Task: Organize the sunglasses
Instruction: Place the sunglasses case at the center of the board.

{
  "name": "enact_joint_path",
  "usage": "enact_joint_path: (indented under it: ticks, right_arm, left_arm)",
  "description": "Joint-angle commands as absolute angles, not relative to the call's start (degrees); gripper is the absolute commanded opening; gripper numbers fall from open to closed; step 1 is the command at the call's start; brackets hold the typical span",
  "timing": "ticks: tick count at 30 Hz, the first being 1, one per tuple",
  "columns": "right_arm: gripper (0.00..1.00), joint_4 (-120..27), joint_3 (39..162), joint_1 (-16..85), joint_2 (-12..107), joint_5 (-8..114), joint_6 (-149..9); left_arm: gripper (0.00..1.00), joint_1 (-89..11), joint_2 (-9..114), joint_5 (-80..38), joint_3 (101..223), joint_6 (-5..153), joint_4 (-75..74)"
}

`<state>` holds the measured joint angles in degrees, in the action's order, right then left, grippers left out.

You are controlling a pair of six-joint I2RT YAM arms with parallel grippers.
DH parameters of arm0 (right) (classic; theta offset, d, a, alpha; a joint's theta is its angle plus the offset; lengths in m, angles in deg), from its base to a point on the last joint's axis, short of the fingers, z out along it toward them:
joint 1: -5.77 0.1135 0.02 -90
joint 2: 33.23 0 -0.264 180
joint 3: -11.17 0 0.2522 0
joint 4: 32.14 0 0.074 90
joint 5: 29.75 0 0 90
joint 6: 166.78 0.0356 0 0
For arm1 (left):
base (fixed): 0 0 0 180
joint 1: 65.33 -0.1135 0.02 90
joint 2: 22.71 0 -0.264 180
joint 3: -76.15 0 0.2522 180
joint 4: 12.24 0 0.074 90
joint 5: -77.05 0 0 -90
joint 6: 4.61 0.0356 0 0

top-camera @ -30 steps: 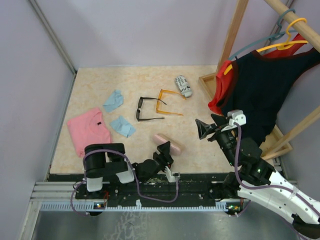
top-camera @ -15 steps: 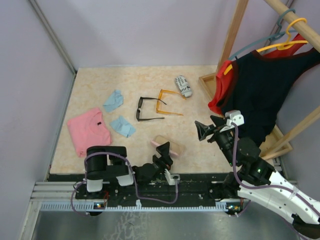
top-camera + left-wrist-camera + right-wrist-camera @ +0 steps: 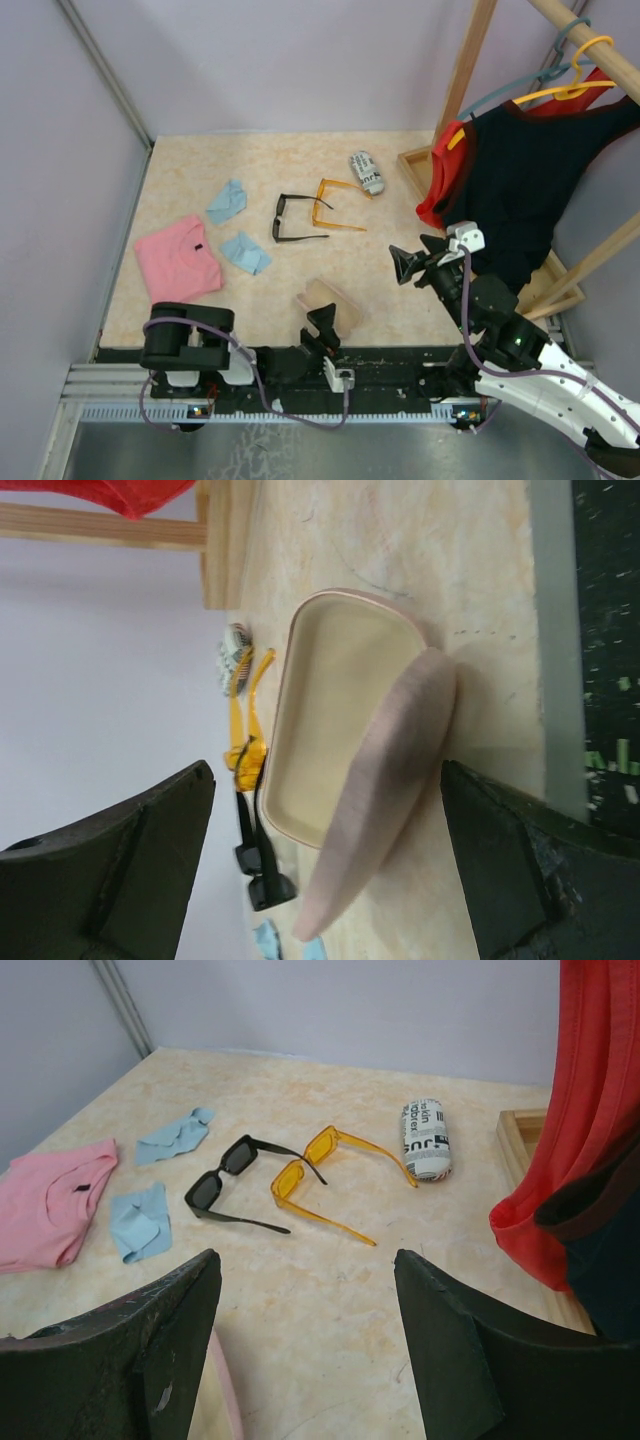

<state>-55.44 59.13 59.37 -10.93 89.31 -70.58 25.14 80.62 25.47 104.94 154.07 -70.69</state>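
The black sunglasses (image 3: 278, 218) and the orange sunglasses (image 3: 318, 203) lie just beside each other on the table (image 3: 200, 170), in the middle of the top view. The left hand (image 3: 322, 325), at lower centre, is released, with its fingers spread wide in front of the opened pink case (image 3: 325, 297). The right hand (image 3: 408, 262) is also released and holds nothing.

There are two pairs of sunglasses: a black plastic pair (image 3: 222, 1174) and a see-through orange pair (image 3: 303, 1164). Two cases: an open pink oblong case (image 3: 330, 720) and a black-and-white printed case (image 3: 426, 1138). Two cloths: a far blue cloth (image 3: 178, 1132) and a near blue cloth (image 3: 138, 1222). One folded pink shirt (image 3: 45, 1200).
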Motion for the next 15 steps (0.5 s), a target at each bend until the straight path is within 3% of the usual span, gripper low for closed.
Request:
enact_joint_path:
  ticks: [1,8,15]
  right_arm:
    - [0.71,-55.99,62.31,59.74,-10.47,88.74,-69.47]
    - [0.7,-57.93,63.37,59.8,-8.98,90.64,-65.93]
    - [0.7,-69.36,69.75,59.58,4.13,88.25,-56.04]
  left_arm:
    - [0.98,26.68,73.49,25.49,106.43,140.42,-54.01]
    - [0.98,26.83,58.96,21.82,110.68,125.63,-32.31]
    - [0.98,26.36,41.96,21.25,115.87,108.05,-18.18]
